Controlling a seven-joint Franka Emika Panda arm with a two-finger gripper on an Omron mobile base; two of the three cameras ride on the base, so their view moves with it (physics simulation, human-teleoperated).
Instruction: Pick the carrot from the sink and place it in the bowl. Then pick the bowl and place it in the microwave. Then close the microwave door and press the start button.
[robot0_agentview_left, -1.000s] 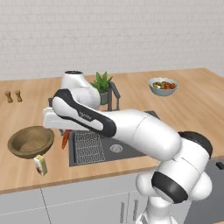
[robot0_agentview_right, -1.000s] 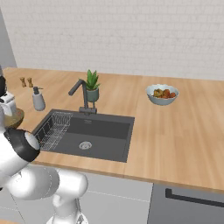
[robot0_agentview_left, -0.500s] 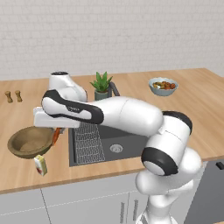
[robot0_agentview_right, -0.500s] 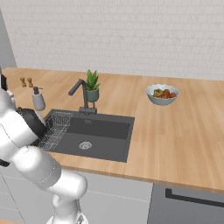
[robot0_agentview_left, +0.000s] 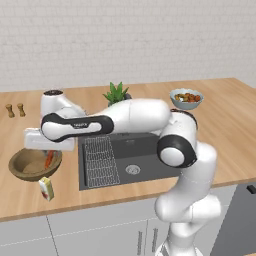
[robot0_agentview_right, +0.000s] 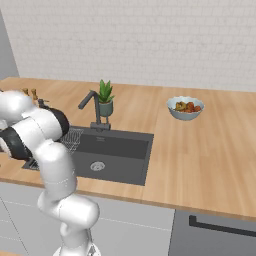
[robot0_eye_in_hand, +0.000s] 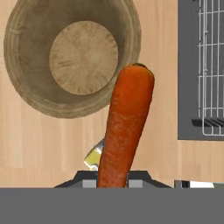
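The wooden bench (robot0_agentview_left: 220, 125) carries everything, with the dark sink (robot0_agentview_left: 135, 155) set into it and a wire rack (robot0_agentview_left: 101, 160) lying in the sink's left part. The white arm (robot0_agentview_left: 135, 117) reaches left across the sink to the brown bowl (robot0_agentview_left: 27, 167), which sits on the bench just left of the basin. The claw (robot0_agentview_left: 49, 154) hangs over the bowl's right edge, gripping the carrot (robot0_eye_in_hand: 127, 127). From the hand camera the carrot's tip overlaps the bowl's rim (robot0_eye_in_hand: 124, 48).
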